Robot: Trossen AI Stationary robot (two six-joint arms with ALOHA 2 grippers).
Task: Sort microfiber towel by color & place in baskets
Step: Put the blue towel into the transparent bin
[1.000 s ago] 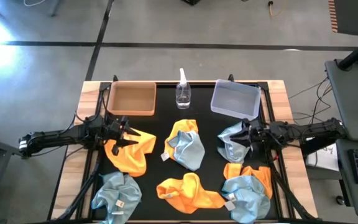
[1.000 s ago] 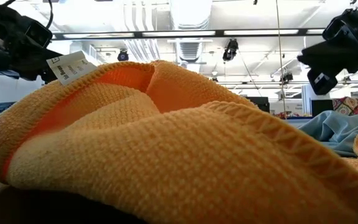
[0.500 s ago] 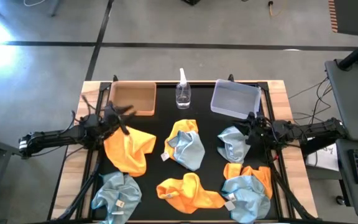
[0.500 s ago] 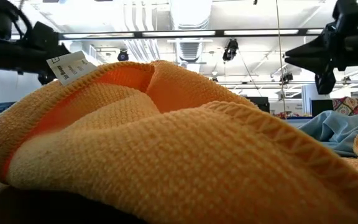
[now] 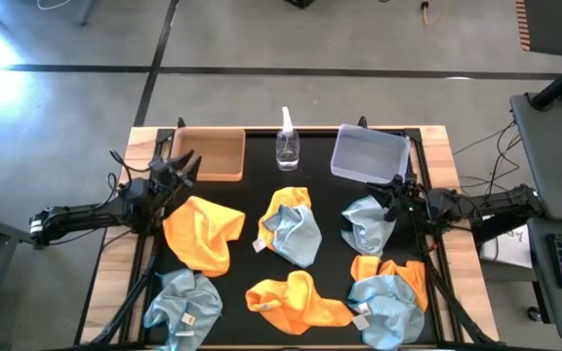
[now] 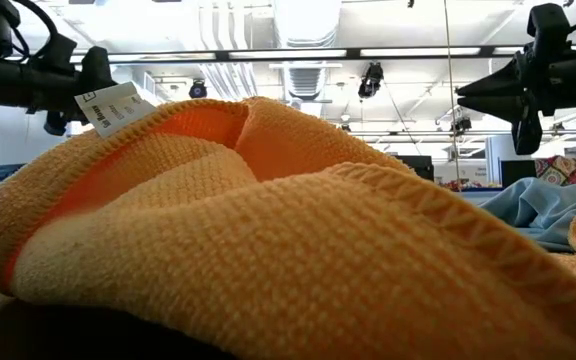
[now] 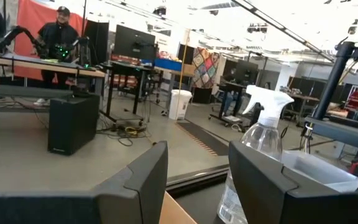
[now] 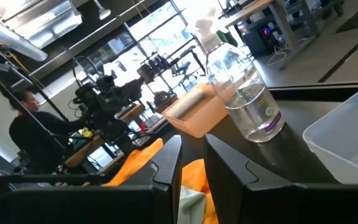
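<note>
Crumpled towels lie scattered on the dark surface (image 5: 325,283): three orange microfiber towels (image 5: 203,232) and a fourth mostly hidden under a blue one, plus four pale blue microfiber towels (image 5: 183,300) with small white tags. At the far edge sit the empty tan basket (image 5: 206,154) and the translucent grey-blue basket (image 5: 369,154).

We hold our left gripper (image 5: 181,168) level with its fingers (image 7: 140,180) partly open and empty. Our right gripper (image 5: 390,198) hangs level too, fingers (image 8: 166,163) nearly together, nothing between them.
</note>
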